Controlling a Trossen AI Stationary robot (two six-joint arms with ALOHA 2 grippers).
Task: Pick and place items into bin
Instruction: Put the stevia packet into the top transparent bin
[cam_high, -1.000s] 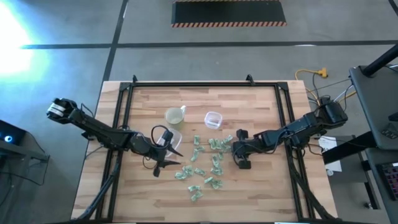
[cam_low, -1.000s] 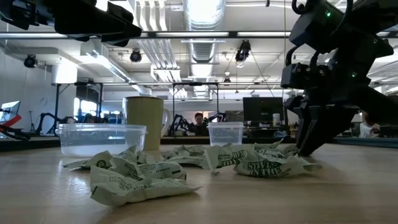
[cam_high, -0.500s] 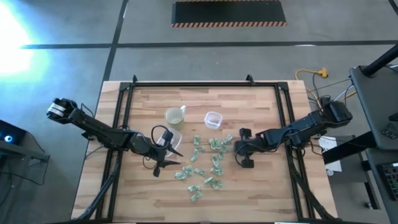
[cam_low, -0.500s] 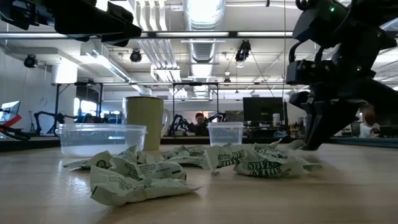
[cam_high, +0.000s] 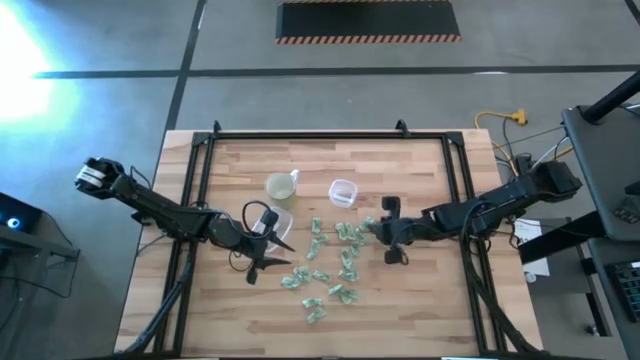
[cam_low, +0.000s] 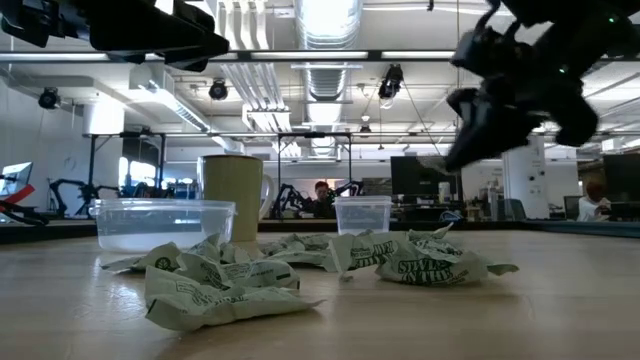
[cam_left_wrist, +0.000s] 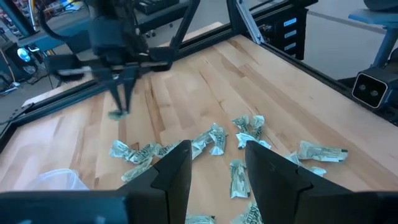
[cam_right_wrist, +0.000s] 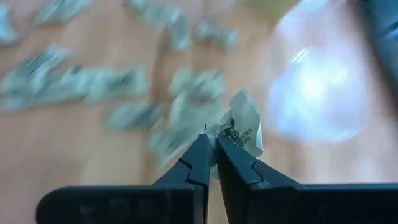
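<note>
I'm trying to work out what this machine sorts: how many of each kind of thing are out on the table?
Pale yellowish cup: 1
Clear plastic tubs: 2
Green-and-white wrapped pieces: about 20, too bunched to count exactly, counting one pinched in the right hand
Total: about 23

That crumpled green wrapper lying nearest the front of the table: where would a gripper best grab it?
Probably by its raised, crinkled middle, pinched from straight above. The wrapper lies low on the table with thin edges flat on the wood, so a sideways approach would likely just push it. Nothing sits on top of it.
</note>
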